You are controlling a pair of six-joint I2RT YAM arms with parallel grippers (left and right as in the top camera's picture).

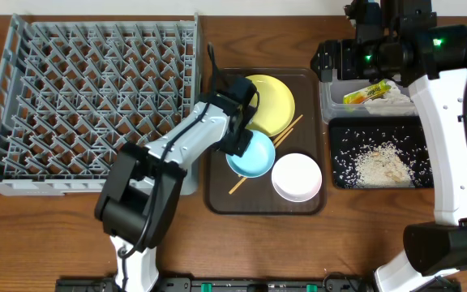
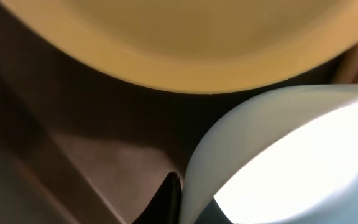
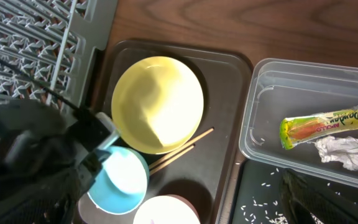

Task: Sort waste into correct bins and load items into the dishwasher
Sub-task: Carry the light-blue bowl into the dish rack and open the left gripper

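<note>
The grey dish rack (image 1: pixel 87 97) fills the left of the overhead view, its pegs bare. Right of it, on the brown tray (image 1: pixel 217 199), the left gripper (image 1: pixel 237 146) has its jaws closed on the upper-left rim of the light blue bowl (image 1: pixel 254 156), which sits just below the yellow plate (image 1: pixel 272 101), with the chopsticks (image 1: pixel 286 130) alongside. The bowl looks light, stiff and glossy. The rim is the only thin edge to pinch, and I'd expect it to tilt or slip from so small a hold. Further right is the white bowl (image 1: pixel 297 177). At upper right, the right gripper (image 1: pixel 343 61) hovers over the clear tub (image 1: pixel 328 109) with its jaws wide apart, apparently empty.
</note>
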